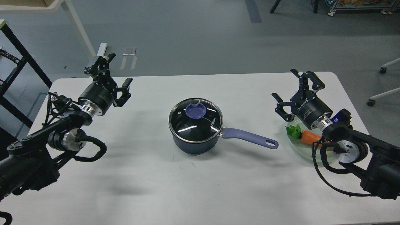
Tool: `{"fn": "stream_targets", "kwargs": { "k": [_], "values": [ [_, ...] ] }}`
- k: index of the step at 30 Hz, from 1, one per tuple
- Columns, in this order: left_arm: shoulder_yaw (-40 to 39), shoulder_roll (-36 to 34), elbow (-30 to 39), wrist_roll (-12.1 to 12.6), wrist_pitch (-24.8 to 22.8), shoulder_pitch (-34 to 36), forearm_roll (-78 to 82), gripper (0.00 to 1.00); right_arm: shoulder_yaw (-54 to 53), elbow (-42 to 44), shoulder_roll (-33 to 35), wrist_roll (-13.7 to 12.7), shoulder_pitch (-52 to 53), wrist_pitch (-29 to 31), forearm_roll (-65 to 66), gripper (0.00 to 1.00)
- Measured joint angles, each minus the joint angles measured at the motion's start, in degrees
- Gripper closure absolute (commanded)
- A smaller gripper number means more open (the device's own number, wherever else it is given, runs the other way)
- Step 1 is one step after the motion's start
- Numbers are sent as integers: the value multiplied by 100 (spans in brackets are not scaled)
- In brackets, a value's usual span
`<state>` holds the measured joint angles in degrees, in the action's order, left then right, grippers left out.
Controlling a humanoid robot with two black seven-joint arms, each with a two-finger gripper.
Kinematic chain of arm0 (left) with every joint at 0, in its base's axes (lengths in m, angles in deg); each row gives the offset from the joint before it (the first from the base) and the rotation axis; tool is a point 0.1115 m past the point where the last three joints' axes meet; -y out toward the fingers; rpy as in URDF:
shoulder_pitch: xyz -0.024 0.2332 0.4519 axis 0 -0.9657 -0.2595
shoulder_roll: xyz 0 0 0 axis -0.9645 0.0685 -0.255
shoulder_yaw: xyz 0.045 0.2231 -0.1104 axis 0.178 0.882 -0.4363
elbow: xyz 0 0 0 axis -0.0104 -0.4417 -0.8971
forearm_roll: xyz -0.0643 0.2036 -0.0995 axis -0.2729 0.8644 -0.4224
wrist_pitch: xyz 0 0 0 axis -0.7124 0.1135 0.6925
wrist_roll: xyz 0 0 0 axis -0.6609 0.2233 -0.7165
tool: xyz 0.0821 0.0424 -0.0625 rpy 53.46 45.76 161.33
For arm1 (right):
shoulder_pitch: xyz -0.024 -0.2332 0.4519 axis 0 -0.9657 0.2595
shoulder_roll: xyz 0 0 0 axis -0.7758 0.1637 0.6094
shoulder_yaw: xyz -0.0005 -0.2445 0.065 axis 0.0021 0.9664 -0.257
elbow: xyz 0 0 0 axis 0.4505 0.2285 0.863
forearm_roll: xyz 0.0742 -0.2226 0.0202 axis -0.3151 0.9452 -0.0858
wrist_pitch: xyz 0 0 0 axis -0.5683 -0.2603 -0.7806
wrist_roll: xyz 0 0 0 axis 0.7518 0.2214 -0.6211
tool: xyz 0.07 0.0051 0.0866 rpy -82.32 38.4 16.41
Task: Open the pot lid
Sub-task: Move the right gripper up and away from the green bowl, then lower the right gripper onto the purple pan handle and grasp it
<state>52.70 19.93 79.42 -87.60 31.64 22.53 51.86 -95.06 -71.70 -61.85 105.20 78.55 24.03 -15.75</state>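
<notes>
A small dark navy pot (pixel 195 142) sits at the middle of a smooth white table (pixel 150 175) with rounded corners, its round clear glass lid (pixel 196 121) seated flat on top. The lid's steel rim catches the light; a flat periwinkle knob (pixel 196 110) rises from the glass near white "KONKA" lettering. The pot's long periwinkle handle (pixel 250 137), pierced by a hole at its end, points toward the right arm.

The left gripper (pixel 115 72) hovers near the table's far left corner, its 2 black fingers spread wide and holding nothing. The right gripper (pixel 295 90) hangs well apart from the pot on the other side, fingers likewise splayed and empty.

Beneath the right wrist, a pale green glass plate (pixel 300 150) carries an orange carrot (pixel 310 137) with green leaves, partly hidden by the arm and its looping black cable (pixel 325 168).
</notes>
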Motion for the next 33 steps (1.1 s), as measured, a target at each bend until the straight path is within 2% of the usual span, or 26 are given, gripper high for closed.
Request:
{"fn": "stream_targets", "kwargs": {
  "k": [7, 12, 21, 27, 33],
  "values": [
    [62, -52, 0, 16, 11, 13, 10, 1, 1, -103, 62, 0, 56, -199, 2, 0],
    [106, -291, -32, 19, -26, 172, 21, 1, 90, -329, 507, 0, 473, -517, 516, 0],
    [126, -436, -72, 14, -47, 395, 211, 1, 1175, -1641, 1539, 0, 2063, -1256, 3598, 0],
    [115, -443, 33, -72, -47, 403, 283, 1, 2507, -2450, 1758, 1, 3176, -1847, 6094, 0],
    [109, -452, 191, -77, -47, 420, 294, 1, 3621, -2872, 1751, 1, 3868, -2050, 8117, 0]
  ]
}}
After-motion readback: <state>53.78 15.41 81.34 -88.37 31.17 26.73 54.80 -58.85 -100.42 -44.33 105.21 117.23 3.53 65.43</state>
